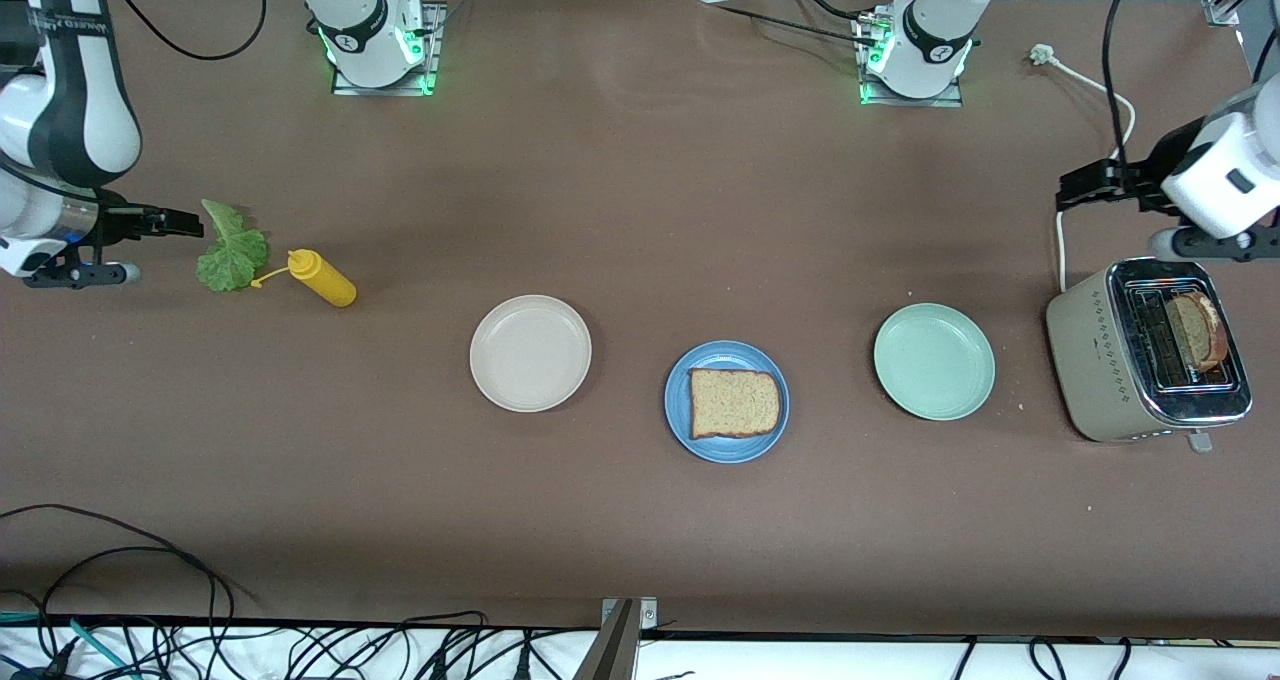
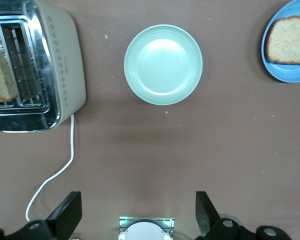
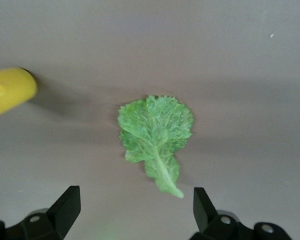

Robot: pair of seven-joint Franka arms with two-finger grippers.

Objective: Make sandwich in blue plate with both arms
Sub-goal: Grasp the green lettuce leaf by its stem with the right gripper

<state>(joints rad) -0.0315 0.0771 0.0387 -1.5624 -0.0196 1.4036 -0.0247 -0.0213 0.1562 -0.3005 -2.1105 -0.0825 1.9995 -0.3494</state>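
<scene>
Showing lettuce leaf (image 3: pixel 155 142) veins: right wrist view.

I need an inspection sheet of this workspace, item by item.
Surface: brown table, a few crumbs.
Job's things: blue plate holds one bread slice; second slice in the toaster; lettuce leaf on the table toward the right arm's end.
Clutter: yellow squeeze bottle beside the lettuce; cream plate and mint-green plate, both bare.
Grippers: right gripper open over the lettuce; left gripper open, above the table near the toaster.
Cables: white toaster cord; black cables along the table's near edge.
Surroundings: metal frame parts beyond the table's far edge.
</scene>
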